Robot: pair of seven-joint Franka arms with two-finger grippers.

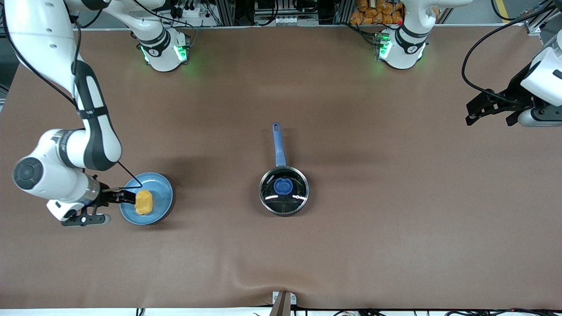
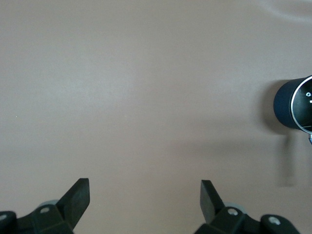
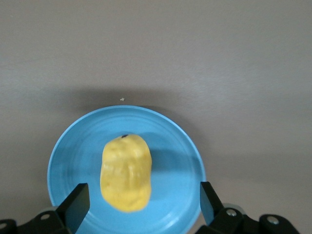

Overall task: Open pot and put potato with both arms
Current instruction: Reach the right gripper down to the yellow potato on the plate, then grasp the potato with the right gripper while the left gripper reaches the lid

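The black pot stands mid-table with its blue handle pointing toward the robots' bases. A glass lid with a blue knob sits on it. The yellow potato lies on a light-blue plate toward the right arm's end. My right gripper is open and low over the plate. In the right wrist view its fingers stand apart, either side of the potato's end, not touching it. My left gripper is open and empty, up over bare table at the left arm's end.
In the left wrist view the open gripper sees brown table and the pot's wall at the picture's edge. The plate's rim shows in the right wrist view. A fold in the table cover lies near the front edge.
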